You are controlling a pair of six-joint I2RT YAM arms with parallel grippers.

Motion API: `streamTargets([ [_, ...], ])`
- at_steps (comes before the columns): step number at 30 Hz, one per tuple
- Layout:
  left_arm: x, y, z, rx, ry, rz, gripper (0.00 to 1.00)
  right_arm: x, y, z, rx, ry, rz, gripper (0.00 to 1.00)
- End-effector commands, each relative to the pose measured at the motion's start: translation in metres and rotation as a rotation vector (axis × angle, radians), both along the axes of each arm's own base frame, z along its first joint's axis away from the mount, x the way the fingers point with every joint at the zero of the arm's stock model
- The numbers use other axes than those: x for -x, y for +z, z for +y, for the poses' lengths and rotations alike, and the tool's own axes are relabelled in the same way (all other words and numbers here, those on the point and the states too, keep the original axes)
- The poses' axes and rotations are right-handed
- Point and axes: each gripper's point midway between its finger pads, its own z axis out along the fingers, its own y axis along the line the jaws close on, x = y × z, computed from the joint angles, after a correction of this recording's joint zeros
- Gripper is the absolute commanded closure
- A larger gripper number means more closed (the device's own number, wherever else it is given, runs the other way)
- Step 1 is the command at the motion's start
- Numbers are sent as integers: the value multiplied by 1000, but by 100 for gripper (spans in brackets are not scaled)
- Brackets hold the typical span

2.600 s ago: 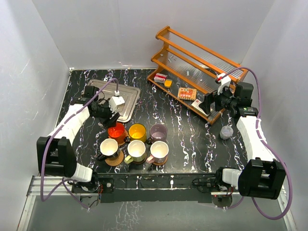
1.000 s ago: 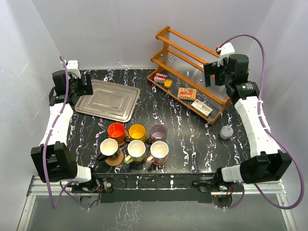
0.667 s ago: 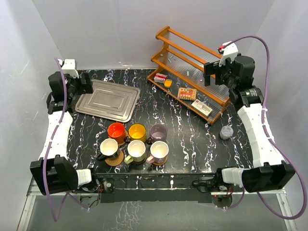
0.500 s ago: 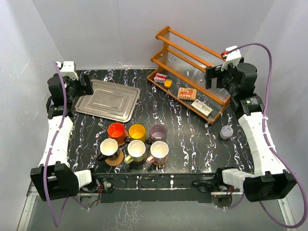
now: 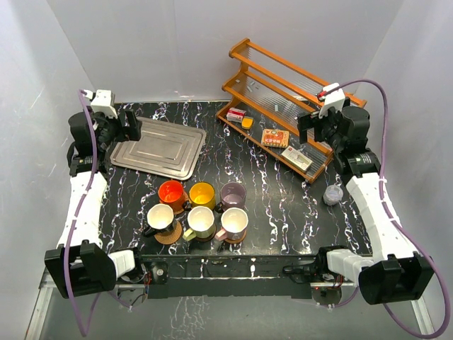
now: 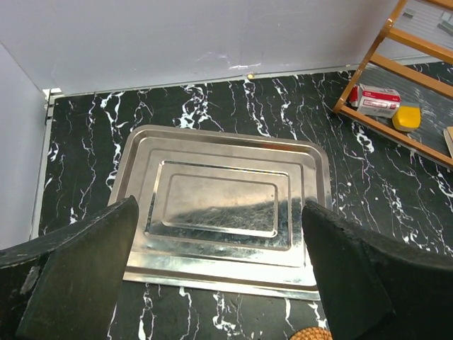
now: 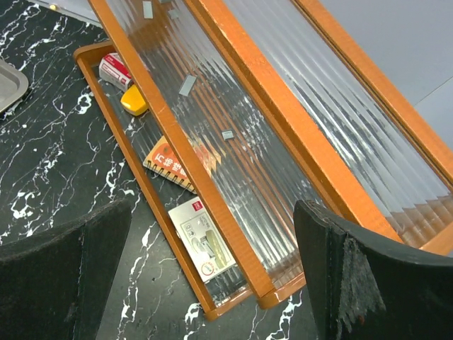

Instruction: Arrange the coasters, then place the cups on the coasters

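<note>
Sitting on coasters (image 5: 168, 237), cups (image 5: 201, 221), well apart from left claw (image 6: 218, 212), gaping

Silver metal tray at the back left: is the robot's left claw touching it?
Apart. The left wrist view shows the whole silver metal tray lying well below, framed between the open fingers of the left gripper, with neither finger meeting it.

- Left arm (image 5: 81, 205): base at the near-left corner of the table (image 5: 283, 205). Links run up the table's left edge, and the wrist sits high over its far-left corner.
- Left gripper (image 6: 219, 205): fingers spread wide with nothing between them, tilted down toward the table.
- Right arm (image 5: 375, 205): base at the table's near-right corner. Links run up its right edge, and the wrist sits high over the far-right part.
- Right gripper (image 7: 212, 212): fingers wide apart and empty, pointing down and left.
</note>
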Motion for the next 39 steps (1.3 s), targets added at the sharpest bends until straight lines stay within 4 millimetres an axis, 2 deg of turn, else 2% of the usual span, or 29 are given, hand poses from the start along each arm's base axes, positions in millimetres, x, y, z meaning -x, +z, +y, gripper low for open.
streamTargets([
  [1, 18, 26, -7, -38, -43, -53, 1, 8, 38, -6, -11, -15, -137, 2],
  [6, 30, 46, -4, -99, -46, -57, 1, 17, 46, -10, -18, -27, -125, 2],
  [10, 35, 52, -8, -95, -67, -54, 1, 21, 51, -11, -29, -20, -128, 2],
  [18, 34, 49, -15, -67, -101, -40, 1, 20, 47, -15, -20, -28, -122, 2],
  [39, 31, 38, -15, -54, -105, -27, 1, 18, 41, -15, -14, -20, -105, 2],
])
